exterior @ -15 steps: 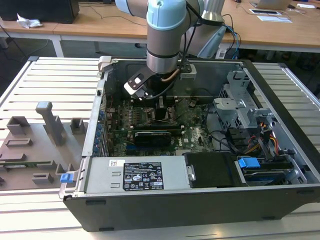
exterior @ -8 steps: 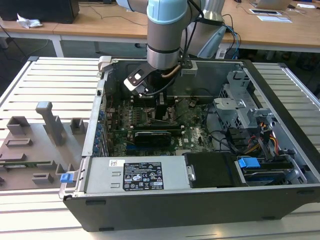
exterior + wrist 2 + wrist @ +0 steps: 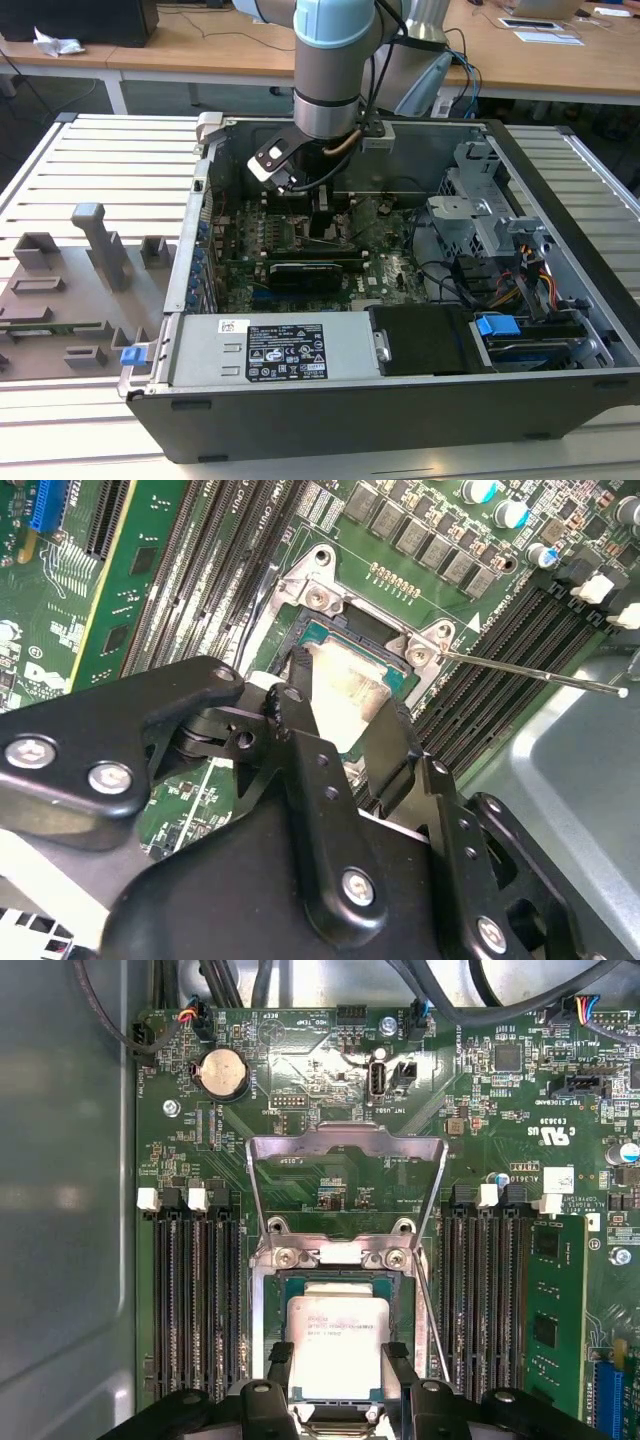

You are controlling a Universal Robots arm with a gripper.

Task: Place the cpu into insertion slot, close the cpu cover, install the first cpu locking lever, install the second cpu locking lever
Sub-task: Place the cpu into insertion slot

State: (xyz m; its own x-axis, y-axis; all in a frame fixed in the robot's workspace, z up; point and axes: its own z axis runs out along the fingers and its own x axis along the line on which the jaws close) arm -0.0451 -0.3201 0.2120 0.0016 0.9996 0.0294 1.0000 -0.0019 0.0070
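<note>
Pinching with fingers [image 3: 281,1362] 2 opposite edges of cpu [image 3: 338,1345]; holding it at insertion slot [image 3: 335,1283], seated or not cannot tell. Seeing cpu cover [image 3: 345,1140] swung open beyond slot, between memory slot banks [image 3: 195,1290].

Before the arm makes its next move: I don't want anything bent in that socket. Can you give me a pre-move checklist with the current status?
1. cpu cover swung open, off the insertion slot: ok.
2. cpu lined up within the slot's frame: ok.
3. gripper fingers on two opposite edges of the cpu: ok.
4. cpu lying flat on the contacts: cannot tell.
5. locking lever unlatched and standing free: ok.
</note>
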